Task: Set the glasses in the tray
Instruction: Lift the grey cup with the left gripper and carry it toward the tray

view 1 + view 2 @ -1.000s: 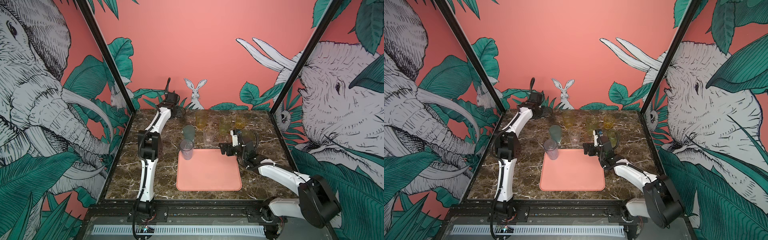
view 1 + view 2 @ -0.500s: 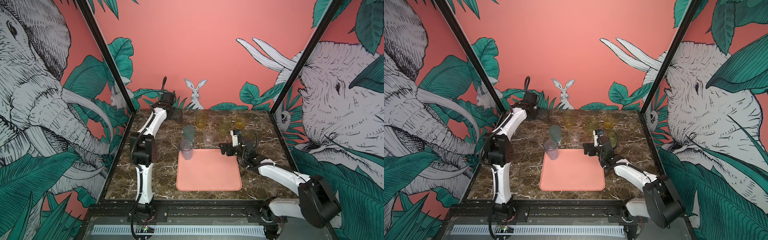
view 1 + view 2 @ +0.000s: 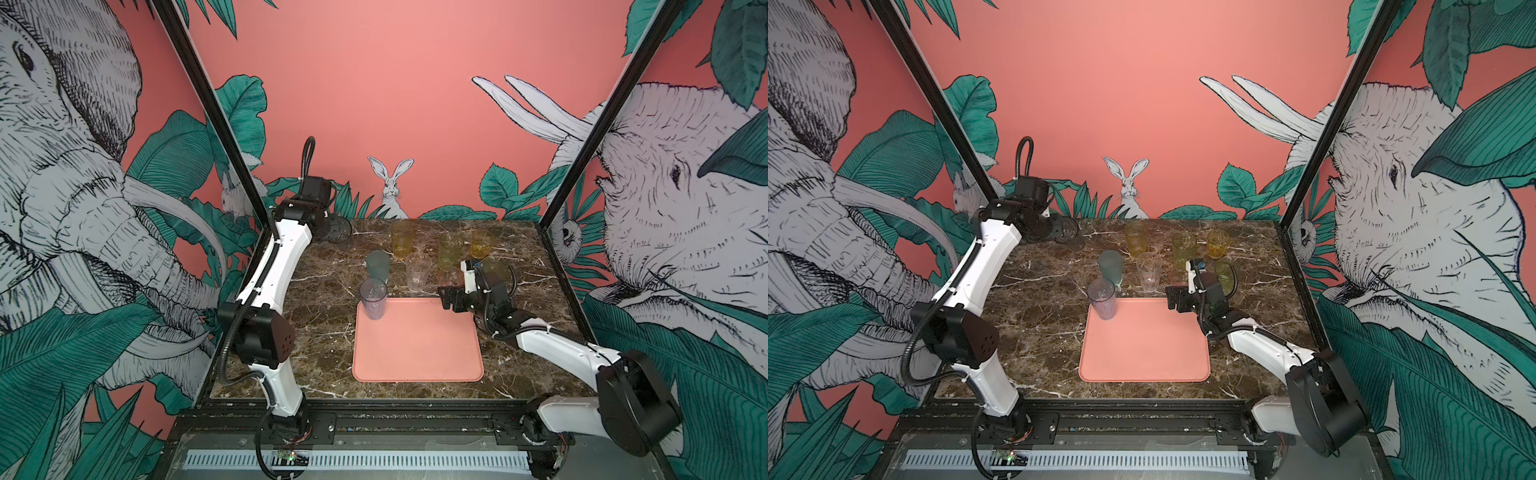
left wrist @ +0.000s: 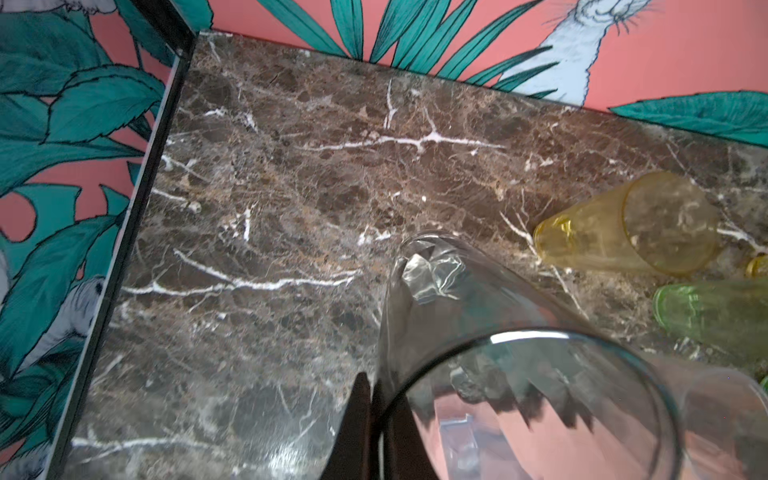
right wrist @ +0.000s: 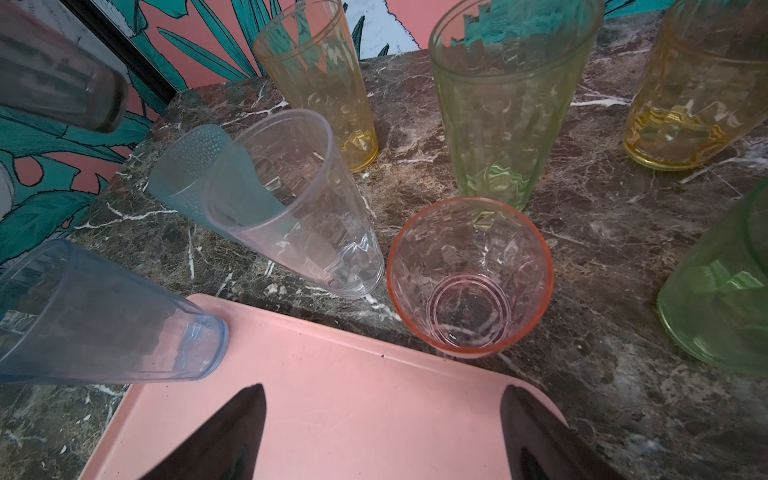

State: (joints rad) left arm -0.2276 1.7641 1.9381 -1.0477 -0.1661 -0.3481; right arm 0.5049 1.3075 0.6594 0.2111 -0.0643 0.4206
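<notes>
We read the surface [image 3: 320, 286] as a clock in both top views, with twelve at the rabbit wall. The tray [image 3: 415, 345] lies between centre and six. Of the glasses [image 3: 417, 270], only the bluish glass [image 3: 372, 296] stands in it, tucked into the tray's eleven o'clock corner, which we judge leaves the rest free. The left gripper [image 4: 374, 399] is at the surface's eleven o'clock corner, closed on the wall of the smoky glass [image 4: 478, 332], seemingly pinching it at the rim. Its base is clear of the surface. The right gripper [image 5: 384, 388] hovers wide open and empty over the tray's one o'clock corner, facing the pink glass [image 5: 469, 274] just beyond the rim, probably its next pick. The others stand upright between eleven and two.
</notes>
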